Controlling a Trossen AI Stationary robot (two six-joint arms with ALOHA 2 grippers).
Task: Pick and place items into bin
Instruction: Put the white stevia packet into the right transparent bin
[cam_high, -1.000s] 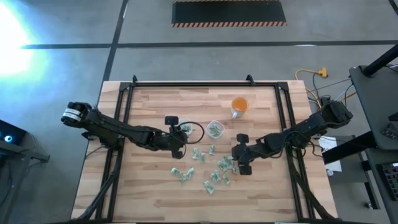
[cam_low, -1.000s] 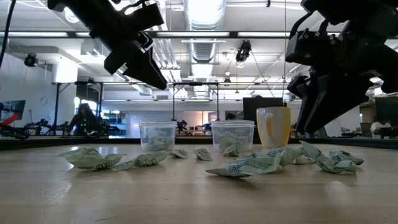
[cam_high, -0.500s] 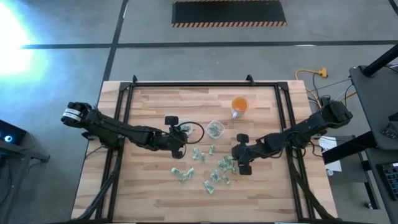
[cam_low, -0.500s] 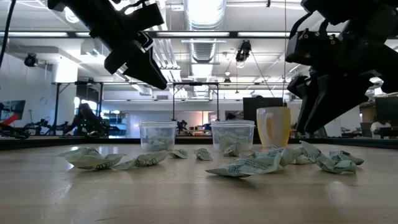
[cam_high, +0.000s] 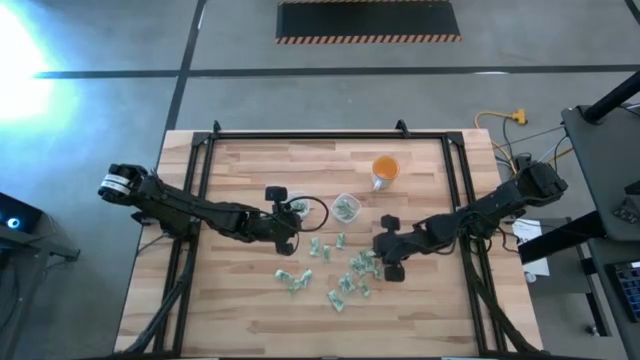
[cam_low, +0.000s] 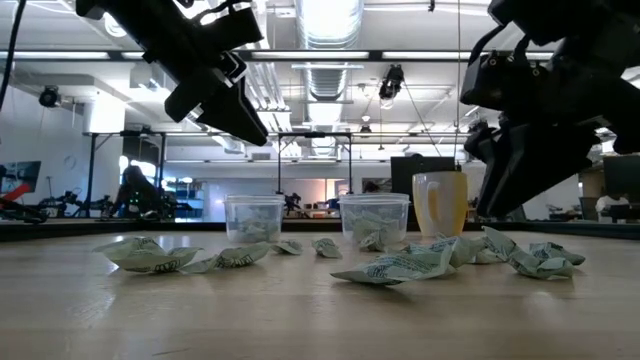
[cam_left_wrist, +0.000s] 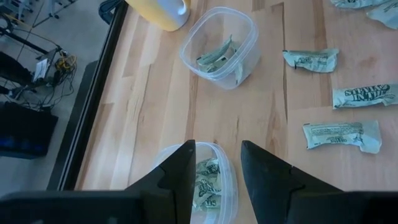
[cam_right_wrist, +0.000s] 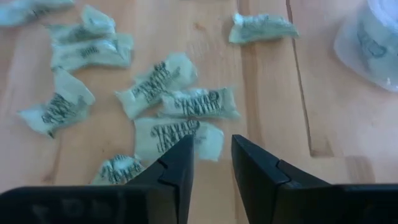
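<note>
**Both grippers empty above the wrappers and cups**

Fingers (cam_left_wrist: 180, 177) of the left gripper (cam_left_wrist: 217, 171) stand parted with nothing between them, hanging above a clear plastic cup (cam_left_wrist: 208, 186) that already holds a few wrappers. In the high view this left gripper (cam_high: 287, 222) sits over the left-centre of the wooden table (cam_high: 250, 300), with that cup (cam_high: 296, 208) right at its tip. A second clear cup (cam_left_wrist: 219, 46), also holding wrappers, stands a little farther on, and beyond it the orange cup (cam_high: 385, 170) sits near the far edge.

Over on the other side, the right gripper (cam_right_wrist: 210, 158) is likewise released, its fingers (cam_right_wrist: 177, 165) apart and gripping nothing, poised just above a loose wrapper (cam_right_wrist: 177, 137). From above, the right gripper (cam_high: 385, 255) hovers at the right edge of the scattered items (cam_high: 345, 275), the pale green-and-white pieces lying loose on the table between the two arms and toward the near side. None of them is lifted; they lie flat or crumpled on the wood (cam_low: 395, 268).

At table height, both grippers hang clear of the surface, the left one (cam_low: 240, 115) above the cups and the right one (cam_low: 520, 170) above the wrappers near the orange cup (cam_low: 440, 205). A person (cam_low: 130, 190) shows far back in the room
</note>
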